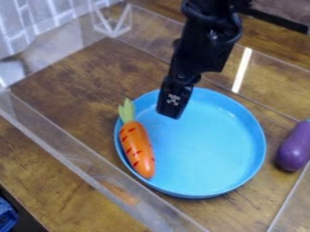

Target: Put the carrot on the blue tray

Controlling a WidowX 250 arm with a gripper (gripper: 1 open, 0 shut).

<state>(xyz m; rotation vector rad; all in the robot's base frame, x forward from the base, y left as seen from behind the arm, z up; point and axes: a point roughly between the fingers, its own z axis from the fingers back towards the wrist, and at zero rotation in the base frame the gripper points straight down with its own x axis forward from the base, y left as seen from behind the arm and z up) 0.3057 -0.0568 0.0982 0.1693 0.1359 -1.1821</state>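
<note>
The carrot [137,149], glossy orange with a green leafy top, lies on the left part of the blue tray [224,145], its top resting against the tray's left rim. My gripper [173,100] hangs above the tray's far left part, up and to the right of the carrot, pointing down. It is open and holds nothing; only one black finger [173,98] shows clearly.
A purple eggplant-like toy [293,145] lies on the wooden table right of the tray. Clear plastic walls [72,136] run along the front left and the far side of the work area.
</note>
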